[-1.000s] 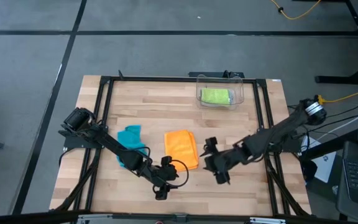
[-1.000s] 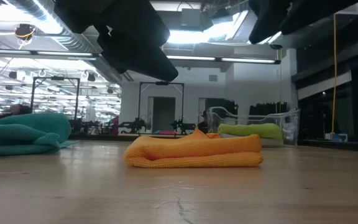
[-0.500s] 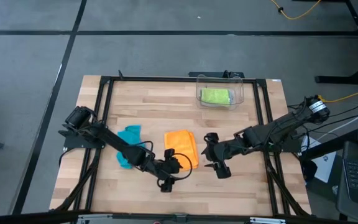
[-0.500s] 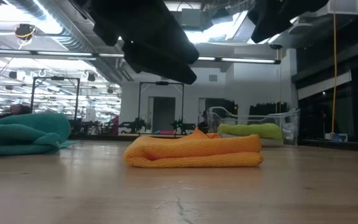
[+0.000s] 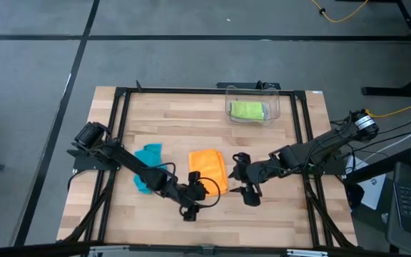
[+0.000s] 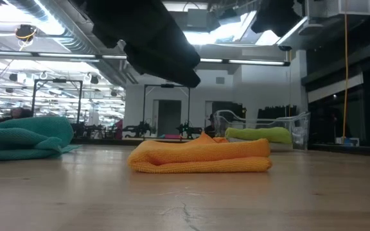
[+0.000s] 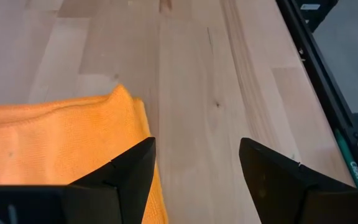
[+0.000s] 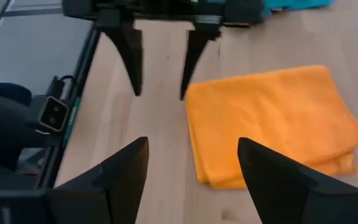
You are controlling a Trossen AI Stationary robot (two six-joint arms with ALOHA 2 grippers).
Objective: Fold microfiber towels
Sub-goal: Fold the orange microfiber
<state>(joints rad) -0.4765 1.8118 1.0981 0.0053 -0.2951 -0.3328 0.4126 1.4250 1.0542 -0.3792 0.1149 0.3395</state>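
Note:
An orange towel (image 5: pixel 207 170), folded into a flat rectangle, lies on the wooden table near its middle. It also shows in the low view as the orange towel (image 6: pixel 201 157). A crumpled teal towel (image 5: pixel 148 165) lies to its left. A lime green towel (image 5: pixel 248 111) sits inside the clear bin (image 5: pixel 273 107) at the far side. My left gripper (image 7: pixel 197 168) hovers open beside the orange towel's near edge (image 7: pixel 138 118). My right gripper (image 8: pixel 191 168) hovers open just right of the orange towel (image 8: pixel 272 118), above the table.
A black frame (image 5: pixel 120 114) runs around the table top. Bare wood lies at the near edge and the far left. The two arms reach in low from the left and right sides and meet near the orange towel.
My right gripper has rolled about its own axis and gone a little up and toward the far edge, nearer the orange towel. My left gripper has moved slightly toward the towel. Both stay open. The towels have not moved.

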